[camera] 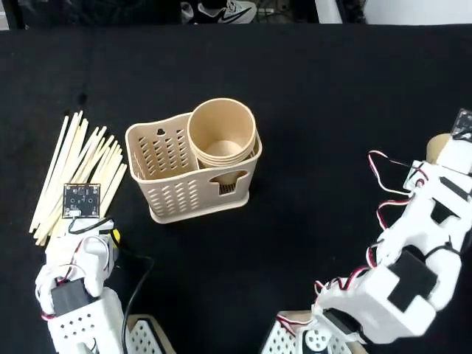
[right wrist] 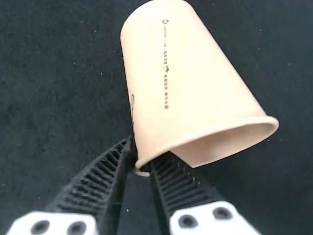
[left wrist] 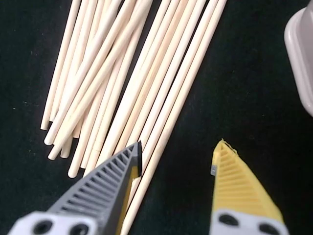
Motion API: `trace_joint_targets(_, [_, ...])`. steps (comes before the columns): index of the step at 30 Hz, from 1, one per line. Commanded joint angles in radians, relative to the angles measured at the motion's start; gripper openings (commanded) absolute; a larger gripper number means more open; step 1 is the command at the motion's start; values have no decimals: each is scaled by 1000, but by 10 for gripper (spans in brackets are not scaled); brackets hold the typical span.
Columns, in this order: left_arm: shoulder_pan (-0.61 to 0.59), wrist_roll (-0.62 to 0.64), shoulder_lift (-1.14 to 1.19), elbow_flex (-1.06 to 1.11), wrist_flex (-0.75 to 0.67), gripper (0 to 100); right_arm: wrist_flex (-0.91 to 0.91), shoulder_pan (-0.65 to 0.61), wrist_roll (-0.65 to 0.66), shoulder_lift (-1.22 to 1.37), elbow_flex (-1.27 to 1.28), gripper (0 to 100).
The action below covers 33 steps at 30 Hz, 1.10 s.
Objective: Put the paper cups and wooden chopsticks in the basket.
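The right gripper (right wrist: pixel 141 156), pinching 1 paper cup (right wrist: pixel 186 83) by its rim, should carry it level to the basket (camera: pixel 158 158); the left gripper (left wrist: pixel 178 147) gapes empty over the chopsticks (left wrist: pixel 137 73).

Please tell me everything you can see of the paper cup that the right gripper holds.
The paper cup is plain tan and looks like thin paper, with a rolled rim and a line of small dark print down its side. It narrows from the open mouth to the base. It is tilted, mouth toward the right gripper, whose two black fingers are shut on its rim. The black table lies behind it; whether they touch, I cannot tell. It is far from the basket.
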Motion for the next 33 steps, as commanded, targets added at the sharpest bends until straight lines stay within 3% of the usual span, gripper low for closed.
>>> trace_joint_targets(1, [-10,-8,-6,5,3,245,83,3,3,-153,-44,12])
trace_joint_targets(5, [-10,-8,-6,5,3,245,215,-20,20,-338,-48,12])
trace_joint_targets(10, [-10,-8,-6,5,3,245,551,-175,138,-607,-119,12])
trace_joint_targets(17, [-10,-8,-6,5,3,245,931,-603,305,-848,-415,12])
trace_joint_targets(24, [-10,-8,-6,5,3,245,1194,-1140,437,-851,-740,12])
trace_joint_targets(33, [-10,-8,-6,5,3,245,1297,-1217,416,-567,-986,12])
